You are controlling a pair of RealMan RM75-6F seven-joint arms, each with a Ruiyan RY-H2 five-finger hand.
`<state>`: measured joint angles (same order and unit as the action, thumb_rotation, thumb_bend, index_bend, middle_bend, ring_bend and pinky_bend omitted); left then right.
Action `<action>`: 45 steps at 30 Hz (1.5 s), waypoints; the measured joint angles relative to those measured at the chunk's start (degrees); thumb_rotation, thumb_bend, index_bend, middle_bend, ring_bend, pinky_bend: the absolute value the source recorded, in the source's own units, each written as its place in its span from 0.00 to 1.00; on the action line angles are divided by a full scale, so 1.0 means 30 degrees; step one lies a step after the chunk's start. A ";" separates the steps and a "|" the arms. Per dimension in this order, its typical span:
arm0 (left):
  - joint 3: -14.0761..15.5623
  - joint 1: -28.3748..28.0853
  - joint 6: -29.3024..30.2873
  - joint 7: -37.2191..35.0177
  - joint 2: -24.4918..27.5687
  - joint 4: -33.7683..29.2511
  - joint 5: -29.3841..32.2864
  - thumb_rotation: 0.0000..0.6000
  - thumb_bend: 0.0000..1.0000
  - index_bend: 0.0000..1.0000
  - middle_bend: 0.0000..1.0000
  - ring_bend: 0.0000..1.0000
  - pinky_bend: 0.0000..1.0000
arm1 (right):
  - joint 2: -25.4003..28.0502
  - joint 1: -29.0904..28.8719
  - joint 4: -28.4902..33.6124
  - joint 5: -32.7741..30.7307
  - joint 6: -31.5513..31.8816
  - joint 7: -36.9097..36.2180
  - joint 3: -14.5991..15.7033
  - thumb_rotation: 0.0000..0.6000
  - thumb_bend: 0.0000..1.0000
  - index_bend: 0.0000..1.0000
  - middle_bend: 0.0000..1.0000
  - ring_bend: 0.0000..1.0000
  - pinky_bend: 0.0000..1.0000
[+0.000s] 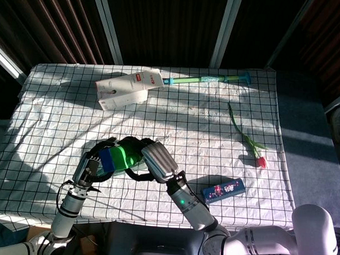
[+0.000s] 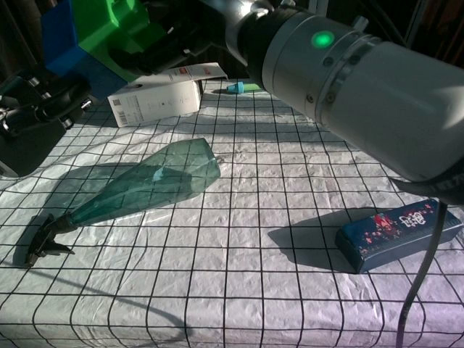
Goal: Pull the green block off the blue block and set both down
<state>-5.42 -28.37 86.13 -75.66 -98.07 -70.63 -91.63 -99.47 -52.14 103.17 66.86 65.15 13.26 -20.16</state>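
Note:
The green block [image 1: 125, 156] and the blue block [image 1: 107, 158] are pressed together, held above the front left of the table. My left hand [image 1: 89, 168] grips the blue block from the left. My right hand [image 1: 155, 161] wraps the green block from the right. In the chest view the green block [image 2: 109, 25] and blue block [image 2: 59, 45] sit at the top left. There the left hand [image 2: 40, 101] is just below them and the right hand [image 2: 181, 32] reaches in from the right. I see no gap between the blocks.
A green plastic bottle [image 2: 152, 181] lies on the checked cloth under the hands. A white carton [image 1: 128, 89] and a green-blue stick [image 1: 209, 79] lie at the back. A tulip [image 1: 249, 142] is on the right, with a dark blue box [image 1: 223, 190] at the front right.

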 measured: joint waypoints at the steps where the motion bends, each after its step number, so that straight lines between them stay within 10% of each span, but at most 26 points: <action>1: -0.0034 0.0046 0.0059 -0.0003 -0.0053 -0.0046 0.0028 1.00 0.56 0.73 0.72 0.21 0.00 | 0.0005 0.0006 -0.0015 0.0009 -0.0008 -0.0019 -0.0007 1.00 0.37 0.92 0.70 0.53 0.34; 45: -0.0869 0.1407 0.0743 -0.0122 0.0987 0.0075 0.0901 1.00 0.68 0.77 0.78 0.42 0.21 | 0.2129 0.1843 -0.0377 0.1159 0.0945 -0.3934 -0.1103 1.00 0.37 0.92 0.70 0.53 0.34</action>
<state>-8.03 -24.15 88.36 -76.02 -95.11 -70.40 -88.93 -93.08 -46.62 102.04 70.33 67.99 1.45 -23.47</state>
